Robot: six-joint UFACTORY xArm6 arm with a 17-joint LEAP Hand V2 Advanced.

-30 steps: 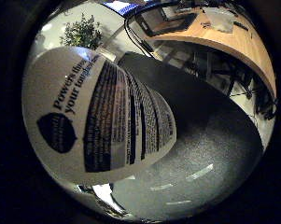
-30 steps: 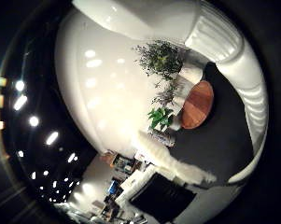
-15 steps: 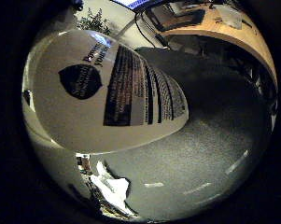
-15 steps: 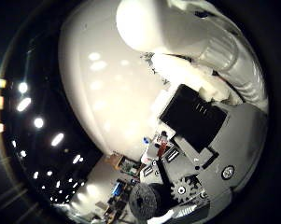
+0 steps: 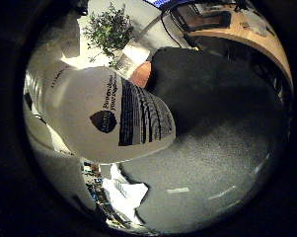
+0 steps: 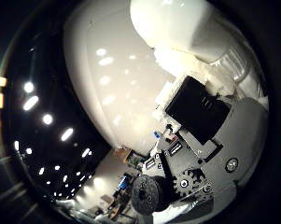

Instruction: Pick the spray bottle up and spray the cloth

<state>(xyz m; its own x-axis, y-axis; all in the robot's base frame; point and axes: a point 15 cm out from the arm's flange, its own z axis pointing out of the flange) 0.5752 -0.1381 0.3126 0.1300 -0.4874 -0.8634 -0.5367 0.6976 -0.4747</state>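
The bottle fills much of the little-finger view, close against the palm, its white body and printed label facing the camera. Compared with 0.5 s ago, the label sits turned and a plant shows again beyond the bottle's far end, as it did 1 s ago; the whole view has swung, so the camera has moved with the palm. In the thumb view the bottle's smooth white wall curves across the frame, and the robot hand lies against it with its black block, geared parts and white finger segments, much as 0.5 s ago. The fingers wrap onto the bottle, gripping it.

Beyond the bottle lies a grey tabletop with pale light reflections. A wooden desk curves along the room's far side. Ceiling lights dot the dark area beside the bottle.
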